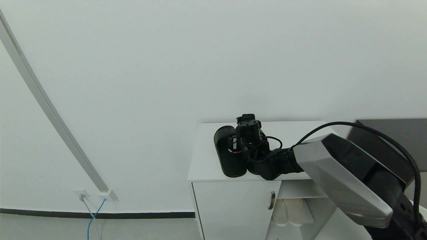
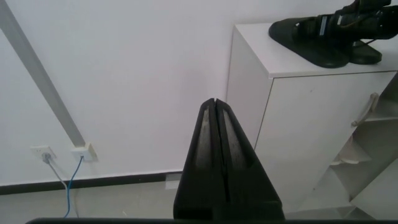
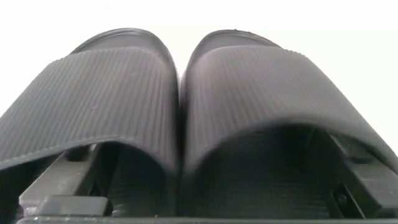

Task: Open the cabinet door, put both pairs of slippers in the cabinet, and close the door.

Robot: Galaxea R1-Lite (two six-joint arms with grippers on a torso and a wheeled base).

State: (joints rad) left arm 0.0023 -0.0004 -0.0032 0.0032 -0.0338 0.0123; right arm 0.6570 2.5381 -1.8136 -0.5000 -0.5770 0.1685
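Pair of black ribbed rubber slippers (image 1: pixel 229 156) lies side by side, touching, on the top surface (image 1: pixel 206 156) of the white cabinet. My right hand (image 1: pixel 245 146) is at them, spread, with one of its fingers (image 3: pixel 59 180) under each strap. My left hand (image 2: pixel 214 102) is pressed together, empty, beside the cabinet. A pair of white slippers (image 1: pixel 288 211) sits on an inner shelf, beside the closed door leaf (image 1: pixel 233 206) and its handle (image 1: pixel 272 200). Wall socket with cables (image 1: pixel 81 195) is well apart.

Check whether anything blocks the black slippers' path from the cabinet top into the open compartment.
Nothing visible blocks it. The black slippers sit on the cabinet top; the compartment below stands open, white slippers on one shelf.
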